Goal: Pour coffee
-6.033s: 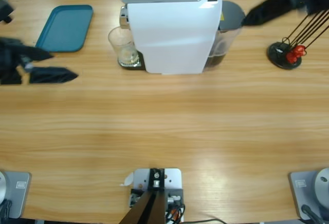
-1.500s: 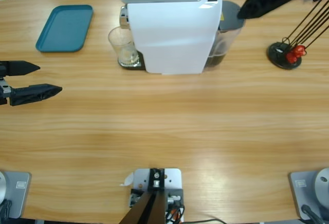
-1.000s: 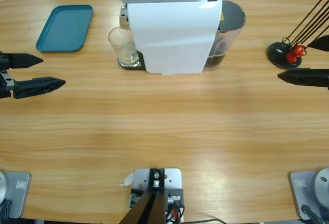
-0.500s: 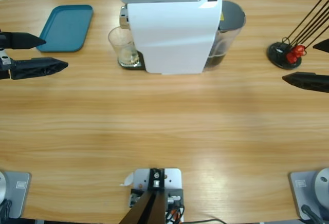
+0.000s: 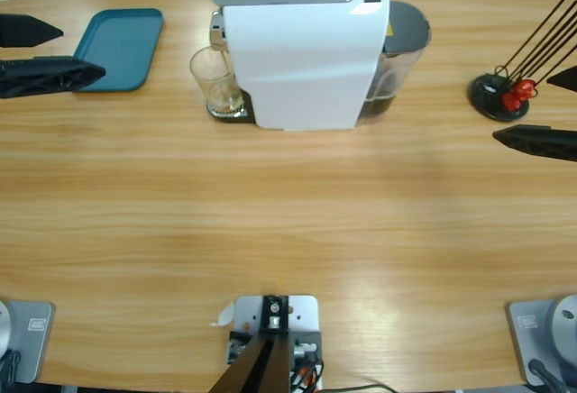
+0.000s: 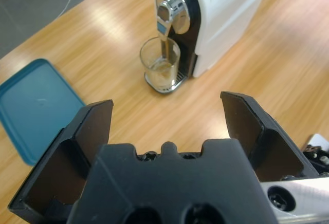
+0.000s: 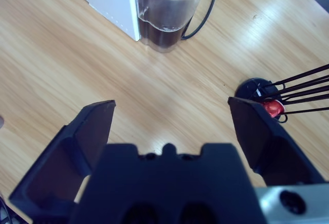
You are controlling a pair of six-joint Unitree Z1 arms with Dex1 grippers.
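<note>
At far left, the left gripper (image 5: 50, 53) hung released, jaws spread, beside a teal tray (image 5: 115, 48). Coffee (image 6: 163, 71) streamed into a glass cup (image 5: 215, 82) under the white machine (image 5: 302, 50). At far right, the right gripper (image 5: 552, 112) sat released near a black stand (image 5: 498, 97).

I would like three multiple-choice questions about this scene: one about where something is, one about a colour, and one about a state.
1. Where does the glass cup stand?
A. under the spout of the white coffee machine
B. on the tray
C. beside the black stand

2. What colour is the tray?
A. red
B. teal blue
C. white

3. How are the jaws of the left gripper?
A. shut on the cup
B. shut on nothing
C. open, holding nothing

Answers:
1 A: coffee runs from the spout into it.
2 B: the high view shows it teal.
3 C: the left wrist view shows a wide empty gap.
</note>
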